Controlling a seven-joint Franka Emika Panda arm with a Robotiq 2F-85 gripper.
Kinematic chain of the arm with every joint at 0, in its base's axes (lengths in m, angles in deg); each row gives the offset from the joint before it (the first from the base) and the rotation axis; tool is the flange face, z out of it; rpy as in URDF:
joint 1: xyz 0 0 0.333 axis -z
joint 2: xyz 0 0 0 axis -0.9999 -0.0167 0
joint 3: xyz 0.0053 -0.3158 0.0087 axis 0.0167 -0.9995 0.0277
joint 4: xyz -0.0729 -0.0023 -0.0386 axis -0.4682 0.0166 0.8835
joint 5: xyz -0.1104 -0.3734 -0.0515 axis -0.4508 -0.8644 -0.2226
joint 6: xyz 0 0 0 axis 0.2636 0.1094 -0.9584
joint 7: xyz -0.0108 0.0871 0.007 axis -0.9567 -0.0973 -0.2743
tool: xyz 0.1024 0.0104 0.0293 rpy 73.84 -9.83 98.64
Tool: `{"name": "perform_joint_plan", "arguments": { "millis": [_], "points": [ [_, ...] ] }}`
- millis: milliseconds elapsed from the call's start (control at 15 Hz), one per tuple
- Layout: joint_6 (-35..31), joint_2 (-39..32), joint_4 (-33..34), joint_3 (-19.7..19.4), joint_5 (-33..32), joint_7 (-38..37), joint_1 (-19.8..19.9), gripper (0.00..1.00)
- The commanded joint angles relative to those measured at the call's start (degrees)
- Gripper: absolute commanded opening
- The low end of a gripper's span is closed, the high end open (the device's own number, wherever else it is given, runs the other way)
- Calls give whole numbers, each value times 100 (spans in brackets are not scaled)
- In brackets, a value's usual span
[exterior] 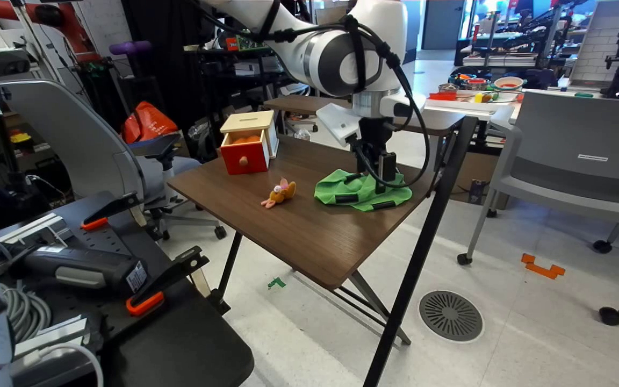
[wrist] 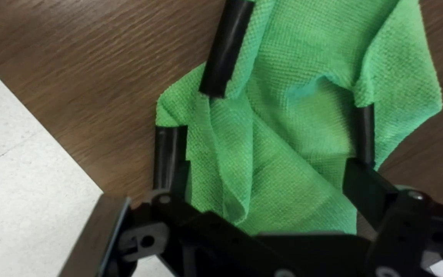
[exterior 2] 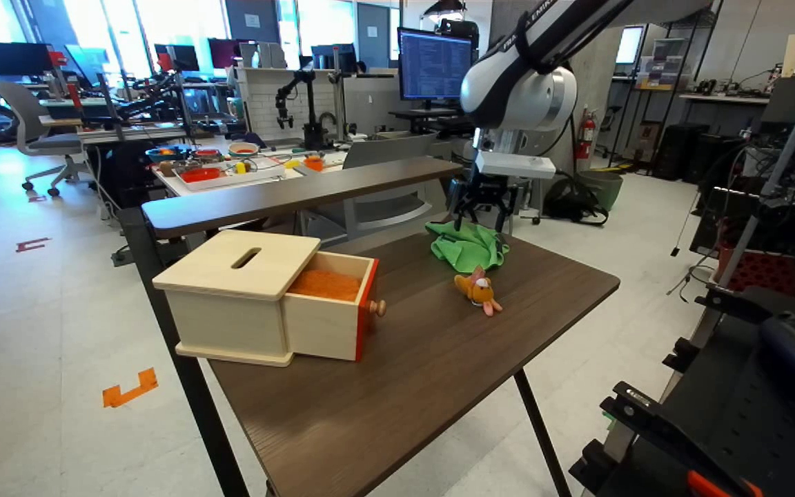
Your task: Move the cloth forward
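Note:
A crumpled green cloth (exterior: 342, 188) with several black strips on it lies on the brown table (exterior: 309, 236). It also shows in an exterior view (exterior 2: 466, 250) and fills much of the wrist view (wrist: 283, 169). My gripper (wrist: 269, 175) points down over the cloth with its fingers wide apart. One finger is at each side of the cloth in the wrist view, with nothing pinched between them. The gripper also shows low over the cloth in both exterior views (exterior: 371, 180) (exterior 2: 479, 224). Whether the fingertips touch the cloth or table is hard to tell.
A small orange plush toy (exterior: 280, 193) lies near the cloth. A wooden box (exterior 2: 228, 310) with its red-fronted drawer (exterior 2: 332, 310) pulled open holds orange material. A raised brown shelf (exterior 2: 301, 193) runs along one table side. The table's edge (wrist: 44, 127) is close to the cloth.

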Motion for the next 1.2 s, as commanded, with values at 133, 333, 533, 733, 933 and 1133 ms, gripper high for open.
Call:
{"name": "perform_joint_plan", "arguments": {
  "millis": [133, 333, 533, 733, 933, 1133],
  "points": [
    [282, -488, 552, -19, -234, -72, 1, 100],
    [295, -449, 375, -23, -347, 24, -3, 100],
    [189, -227, -17, -38, -361, 226, -19, 100],
    [113, 108, -590, 10, -353, 521, -29, 100],
    [39, 528, -1324, 9, -352, 780, -68, 100],
    [-43, 1010, -2182, 14, -348, 1059, -101, 100]
  ]
}}
